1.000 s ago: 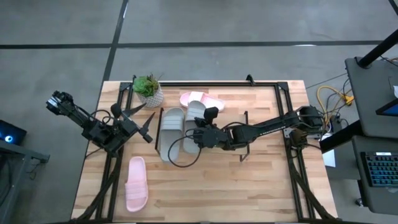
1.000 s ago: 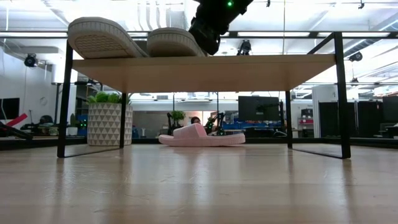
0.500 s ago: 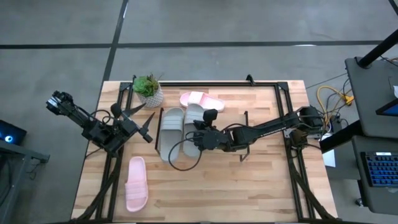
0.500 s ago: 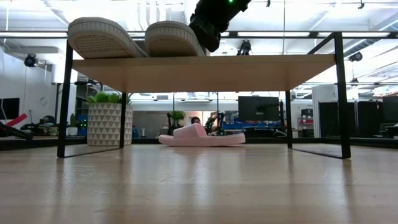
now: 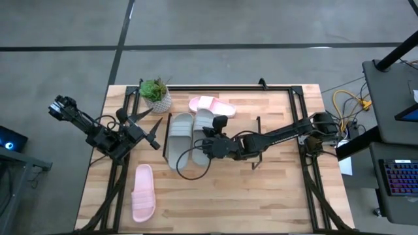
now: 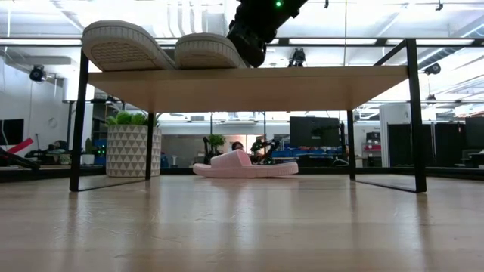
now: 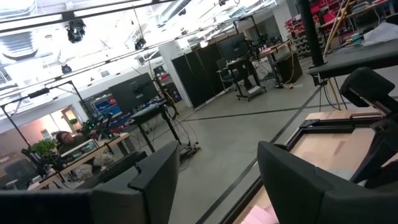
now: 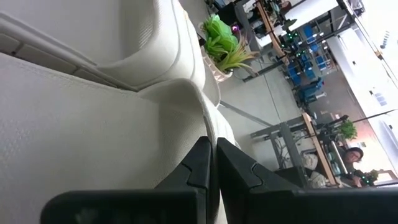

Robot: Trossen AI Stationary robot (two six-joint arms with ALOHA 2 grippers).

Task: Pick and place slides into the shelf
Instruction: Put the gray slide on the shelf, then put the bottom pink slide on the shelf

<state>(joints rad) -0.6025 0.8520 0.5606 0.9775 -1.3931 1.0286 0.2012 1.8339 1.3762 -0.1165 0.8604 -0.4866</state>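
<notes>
Two grey slides lie side by side on the shelf [image 6: 302,81], the left one [image 5: 179,136] and the right one [image 5: 204,125]; in the low view their soles [image 6: 121,44] overhang the board's near edge. My right gripper [image 5: 208,146] reaches in from the table's right and is shut on the right grey slide [image 8: 93,155]. One pink slide [image 5: 212,104] lies on the table beyond the shelf, and the other [image 5: 142,192] lies near the left near corner. My left gripper [image 5: 149,128] hovers open left of the shelf, touching nothing. My right gripper pinches the right grey slide's strap by its near edge between its two fingers [image 8: 239,171], about midway along the slide. It comes in from the table's right. The slide's sole [image 6: 208,51] rests on the shelf board, beside the other grey slide.
A potted plant [image 5: 155,93] stands at the far left corner, close to the shelf's left end. A black frame [image 5: 297,104] runs around the table's edges. The shelf's right half [image 5: 245,127] holds nothing. Bare table lies along the near edge.
My right gripper has moved slightly toward the table's near edge. The grey slide it holds has barely moved.
</notes>
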